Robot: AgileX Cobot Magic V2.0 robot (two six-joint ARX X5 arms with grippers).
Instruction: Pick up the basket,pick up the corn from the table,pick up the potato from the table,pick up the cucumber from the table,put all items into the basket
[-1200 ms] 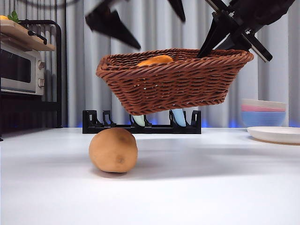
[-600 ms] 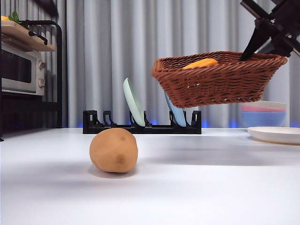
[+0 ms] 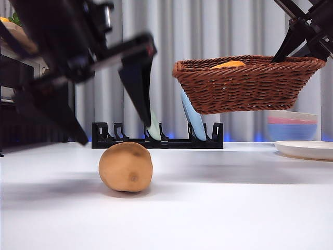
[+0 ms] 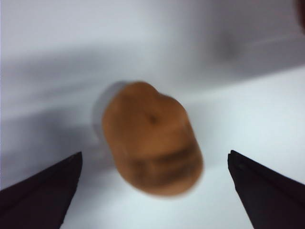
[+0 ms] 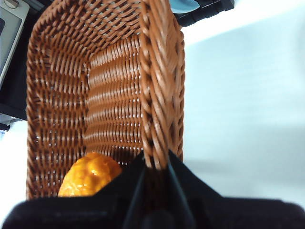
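The potato (image 3: 125, 167) lies on the white surface (image 3: 218, 203), near the front and a bit to the left. The left hand (image 3: 109, 112) hangs over it, big and dark, with its two jaws spread wide, one on each side and above the potato. It does not touch the potato.

The left wrist view looks straight down on the potato (image 4: 151, 137). It is blurry there, but you can see the potato sits between the two black jaws, with white surface (image 4: 248, 114) showing on both sides. The left hand (image 4: 155, 167) is wide open.

The basket (image 3: 248, 84) is up in the air on the right side, well above the surface. The right hand (image 3: 304, 39) holds it by the rim at its right end. From the front, only a small orange bit of the corn (image 3: 229, 64) peeks over the rim.

The right wrist view shows more. It looks into the basket (image 5: 109, 86), and the corn (image 5: 89, 174) lies on the bottom near the hand. The right hand (image 5: 155, 164) has its jaws pinched tight on the braided rim, one inside and one outside.

Behind the potato stands a black rack (image 3: 156, 140) with plates (image 3: 193, 117) in it. At the far right are bowls (image 3: 292, 125) and a flat plate (image 3: 307, 149).
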